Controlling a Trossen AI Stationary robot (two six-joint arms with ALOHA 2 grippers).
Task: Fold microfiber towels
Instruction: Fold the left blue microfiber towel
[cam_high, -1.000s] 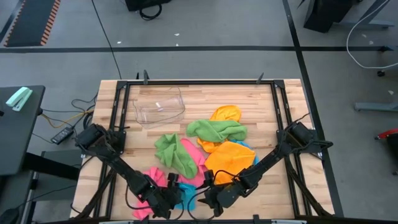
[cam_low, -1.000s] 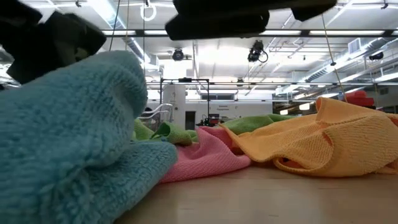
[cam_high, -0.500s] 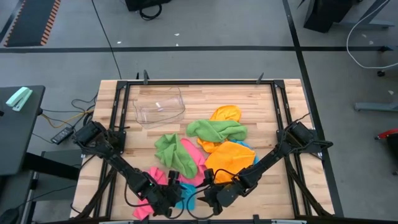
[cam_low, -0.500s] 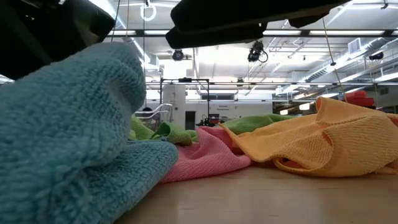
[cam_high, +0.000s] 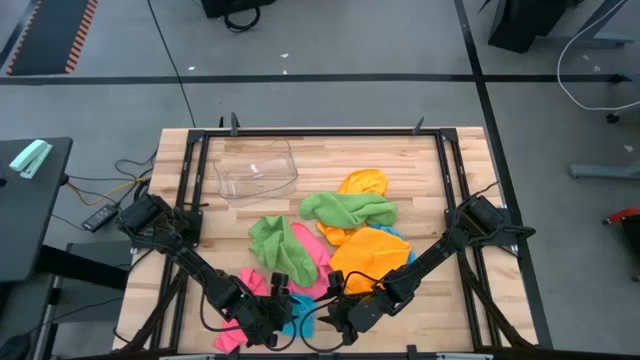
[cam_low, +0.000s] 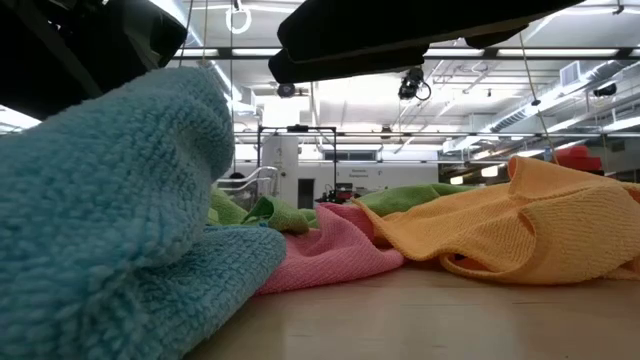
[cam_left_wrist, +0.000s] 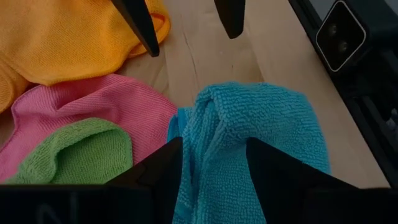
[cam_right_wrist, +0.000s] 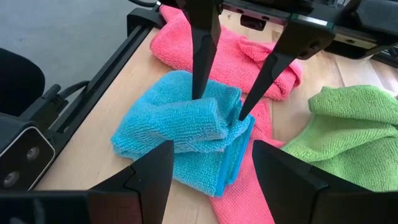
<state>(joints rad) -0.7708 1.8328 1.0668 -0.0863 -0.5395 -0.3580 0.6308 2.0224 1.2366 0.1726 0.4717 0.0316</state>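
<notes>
— Towels first: where do we stand?
— We see the blue towel (cam_right_wrist: 186, 134) bunched at the bench's (cam_high: 400, 160) near edge, lying partly on a pink towel (cam_right_wrist: 239, 53). Our right end effector (cam_right_wrist: 221, 106) straddles its raised fold, one finger (cam_right_wrist: 200, 68) on top and the other at the side, but it isn't pinched.
— And our left end effector (cam_left_wrist: 186, 40)?
— Released, hovering just beside the blue towel. Green (cam_high: 285, 250) and orange (cam_high: 370, 255) towels lie behind, a clear tub (cam_high: 255, 172) farther back.
</notes>
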